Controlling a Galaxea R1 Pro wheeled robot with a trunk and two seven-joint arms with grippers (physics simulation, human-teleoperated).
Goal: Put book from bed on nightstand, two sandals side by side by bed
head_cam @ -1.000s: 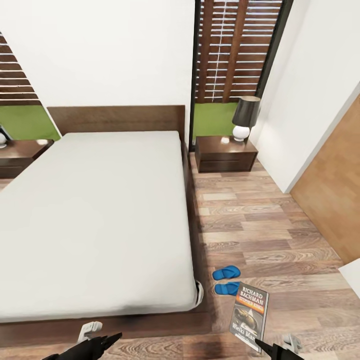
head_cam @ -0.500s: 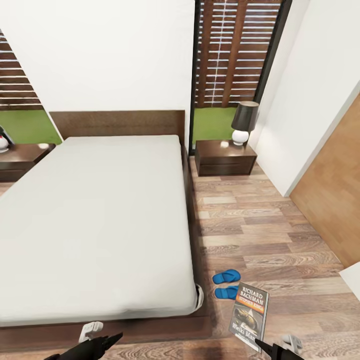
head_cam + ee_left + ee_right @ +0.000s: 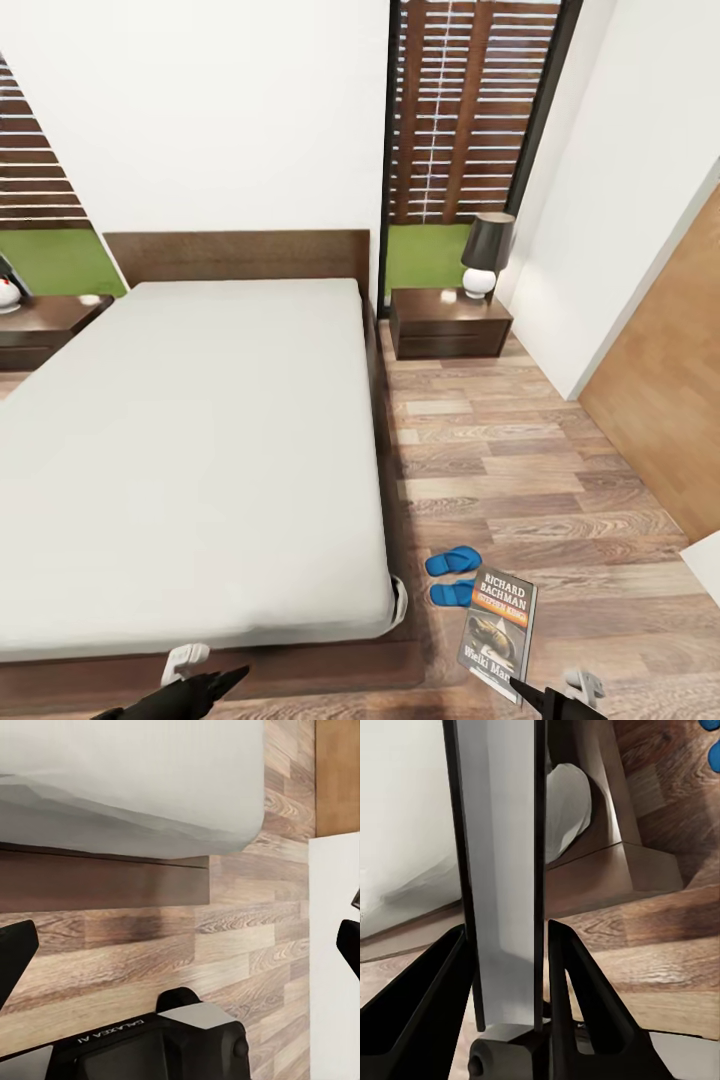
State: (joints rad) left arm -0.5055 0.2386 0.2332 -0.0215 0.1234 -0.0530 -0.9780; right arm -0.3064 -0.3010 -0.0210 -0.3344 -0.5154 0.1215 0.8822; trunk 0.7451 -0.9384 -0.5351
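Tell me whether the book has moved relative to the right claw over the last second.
No. The book sits in the right claw as before; the bed and sandals shift because the camera moved.

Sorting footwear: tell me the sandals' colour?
Bright blue; the sandals show best in the head view, beside the bed.

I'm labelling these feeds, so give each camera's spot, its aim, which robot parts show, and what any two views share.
Head view: sits high, faces forward and down over the bed, far nightstand, sandals and held book; both arms' tips show at the bottom edge.
Left wrist view: on the left arm, aimed at the floor by the bed's corner; left gripper open, robot's base below.
Right wrist view: on the right arm, looking along the right gripper, shut on the book's edge.
Shared: head and right wrist views both show book, sandals and bed.
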